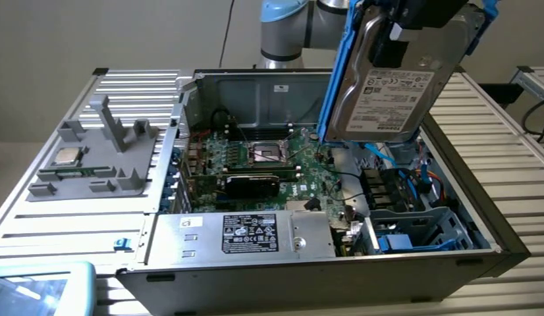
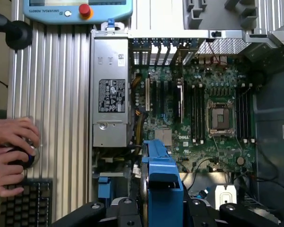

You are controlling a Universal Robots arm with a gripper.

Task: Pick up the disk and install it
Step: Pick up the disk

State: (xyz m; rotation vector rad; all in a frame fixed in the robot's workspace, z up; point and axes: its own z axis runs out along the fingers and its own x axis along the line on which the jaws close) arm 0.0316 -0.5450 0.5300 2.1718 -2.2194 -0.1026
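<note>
transport step: claw clenched on silver-grey rectangular disk in blue plastic bracket, held above open grey computer case; not yet seated.

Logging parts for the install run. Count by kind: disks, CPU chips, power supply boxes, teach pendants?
Disk: 1, held in the gripper above the open case
CPU chip: 1, on the grey fixture
Power supply box: 1, in the case
Teach pendant: 1
Total: 4
</note>
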